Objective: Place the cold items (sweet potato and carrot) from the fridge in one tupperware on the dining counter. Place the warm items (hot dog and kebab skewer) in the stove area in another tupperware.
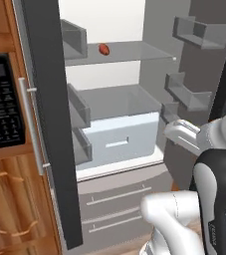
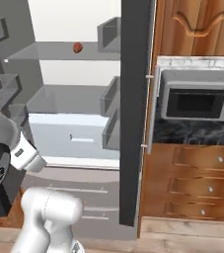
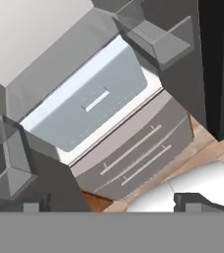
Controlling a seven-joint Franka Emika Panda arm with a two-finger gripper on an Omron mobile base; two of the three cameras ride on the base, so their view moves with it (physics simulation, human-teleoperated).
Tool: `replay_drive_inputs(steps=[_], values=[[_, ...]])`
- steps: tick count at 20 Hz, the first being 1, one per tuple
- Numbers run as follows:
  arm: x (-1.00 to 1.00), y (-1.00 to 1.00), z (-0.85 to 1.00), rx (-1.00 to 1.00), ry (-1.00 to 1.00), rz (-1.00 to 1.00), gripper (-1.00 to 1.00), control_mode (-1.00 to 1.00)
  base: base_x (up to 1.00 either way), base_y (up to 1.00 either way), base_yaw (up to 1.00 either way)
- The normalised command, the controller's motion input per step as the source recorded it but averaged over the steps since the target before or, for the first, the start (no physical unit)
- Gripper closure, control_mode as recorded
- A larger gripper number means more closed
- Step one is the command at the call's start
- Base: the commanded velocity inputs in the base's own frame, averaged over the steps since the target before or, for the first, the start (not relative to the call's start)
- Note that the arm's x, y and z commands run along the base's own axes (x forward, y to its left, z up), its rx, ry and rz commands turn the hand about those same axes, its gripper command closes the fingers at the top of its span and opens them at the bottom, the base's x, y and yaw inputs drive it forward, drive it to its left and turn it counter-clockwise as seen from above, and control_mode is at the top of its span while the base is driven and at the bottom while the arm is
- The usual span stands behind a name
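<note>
White arm segments sit closest in both base views, low in frame, with the fridge (image 1: 114, 99) standing open ahead. Left base view, left to right: a black microwave keypad (image 1: 2, 107) set in wood cabinetry, a long grey fridge door handle (image 1: 29, 127), the dark edge of the left fridge door (image 1: 52, 124) with grey door bins, then the lit interior. Sweet potato (image 1: 104, 49), small and reddish brown, lies on the upper glass shelf (image 1: 134, 52), toward its left side, well apart from the arm. Below the shelf is a pale crisper drawer (image 1: 119, 137) with a slot handle, then two grey freezer drawers (image 1: 114, 206) with bar handles. Right door bins (image 1: 189, 94) hang on the far side. Right base view shows the same sweet potato (image 2: 77, 47) on the shelf, the dark door edge (image 2: 133, 113) in the middle, and to its right a silver microwave (image 2: 197, 101) on a marble surface (image 2: 197, 62) over wood drawers (image 2: 197, 180). Hand view looks down at the crisper drawer (image 3: 89, 104), the freezer drawers (image 3: 133, 153) and a strip of wood floor (image 3: 202, 143). Pincer (image 3: 108, 205) fingertips sit at the bottom edge, spread wide apart, nothing between them. Carrot can't be made out anywhere inside.
</note>
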Motion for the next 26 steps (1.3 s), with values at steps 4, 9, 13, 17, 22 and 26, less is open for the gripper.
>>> replay_drive_inputs(steps=[4, 9, 13, 17, 22, 26], values=[[0.00, 0.00, 0.00, 0.00, 0.00, 0.00, -1.00, 1.00, 0.77, -0.16, 0.00], [0.00, 0.00, 0.00, 0.00, 0.00, 0.00, -1.00, 1.00, 0.69, -0.17, 0.00], [0.00, 0.00, 0.00, 0.00, 0.00, 0.00, -1.00, 1.00, 0.75, -0.10, 0.00], [0.00, 0.00, 0.00, 0.00, 0.00, 0.00, -1.00, 1.00, 0.65, -0.09, 0.02], [0.58, 0.02, 0.54, -0.10, 0.05, 0.00, -1.00, -1.00, 0.00, 0.00, 0.00], [0.70, 0.00, 0.91, -0.20, 0.08, 0.00, -1.00, -1.00, 0.00, 0.00, 0.00]])
